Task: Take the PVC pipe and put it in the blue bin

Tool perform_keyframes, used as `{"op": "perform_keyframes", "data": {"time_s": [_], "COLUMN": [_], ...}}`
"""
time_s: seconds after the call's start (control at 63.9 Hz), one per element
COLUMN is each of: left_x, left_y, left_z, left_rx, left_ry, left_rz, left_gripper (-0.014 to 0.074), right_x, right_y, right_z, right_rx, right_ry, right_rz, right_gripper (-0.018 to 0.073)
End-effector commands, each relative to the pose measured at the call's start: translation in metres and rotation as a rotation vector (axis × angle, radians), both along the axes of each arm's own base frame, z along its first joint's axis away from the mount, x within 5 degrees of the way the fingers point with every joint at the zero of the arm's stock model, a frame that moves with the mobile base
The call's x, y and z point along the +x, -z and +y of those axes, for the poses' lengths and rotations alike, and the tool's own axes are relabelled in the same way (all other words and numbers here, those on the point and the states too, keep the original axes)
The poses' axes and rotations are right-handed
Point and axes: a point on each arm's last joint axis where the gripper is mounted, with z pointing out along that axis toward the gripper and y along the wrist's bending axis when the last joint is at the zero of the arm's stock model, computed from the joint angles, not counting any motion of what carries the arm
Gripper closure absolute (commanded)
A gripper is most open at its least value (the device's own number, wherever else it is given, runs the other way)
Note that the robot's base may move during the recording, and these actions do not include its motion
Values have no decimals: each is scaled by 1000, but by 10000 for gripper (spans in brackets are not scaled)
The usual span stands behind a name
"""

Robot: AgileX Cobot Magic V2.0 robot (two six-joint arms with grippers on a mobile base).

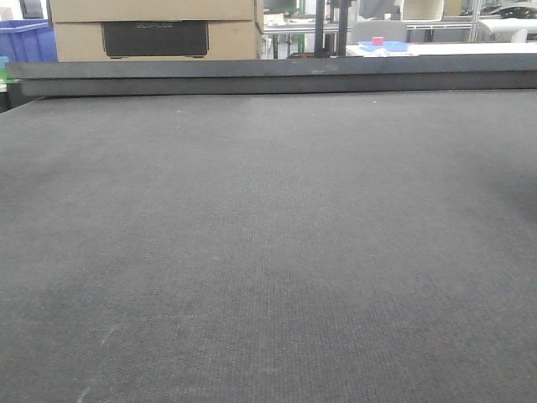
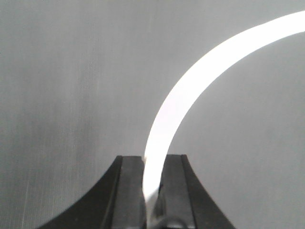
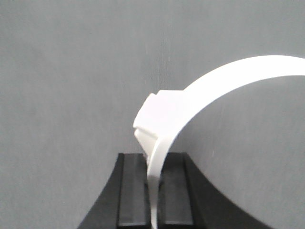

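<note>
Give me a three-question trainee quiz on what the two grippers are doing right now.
1. True or false: the left gripper is empty.
2. Multiple choice: the PVC pipe at the right gripper is A) lying flat on the mat, B) clamped between the fingers, C) inside a bin.
3. Fill in: in both wrist views the white piece arcs up toward the image's ___ edge.
Key: 1 true, it holds nothing; 2 B; 3 right.
</note>
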Motion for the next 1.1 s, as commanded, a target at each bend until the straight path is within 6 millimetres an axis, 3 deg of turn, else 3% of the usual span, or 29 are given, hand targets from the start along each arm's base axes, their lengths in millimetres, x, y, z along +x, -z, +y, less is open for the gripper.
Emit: {"op": "perform_keyframes", "data": {"time_s": [0.0, 0.329, 0.454, 0.579, 0.799, 1.081], "left_x": [-15, -83, -108, -132, -152, -163], "left_y": [-5, 30, 36, 30, 19, 9], "left_z": [0, 20, 31, 34, 34, 33], "left_rx": [-34, -40, 0, 1, -4, -10], "left_ry": [-15, -98, -144, -171, -171, -165], "left_rz": [-137, -354, -396, -476, -568, -630], "left_gripper": [708, 708, 708, 708, 708, 708], "right_x": [-15, -74, -94, -106, -114, -118], "right_y": [-6, 22, 19, 12, 6, 4], "right_z": [2, 12, 16, 18, 23, 35], "right_rx": [-51, -113, -134, -147, -150, -116], "right_ry": [-13, -8, -11, -8, -44, -185], "right_rz": [-92, -296, -353, -420, -489, -521], "right_gripper": [720, 720, 720, 720, 720, 720]}}
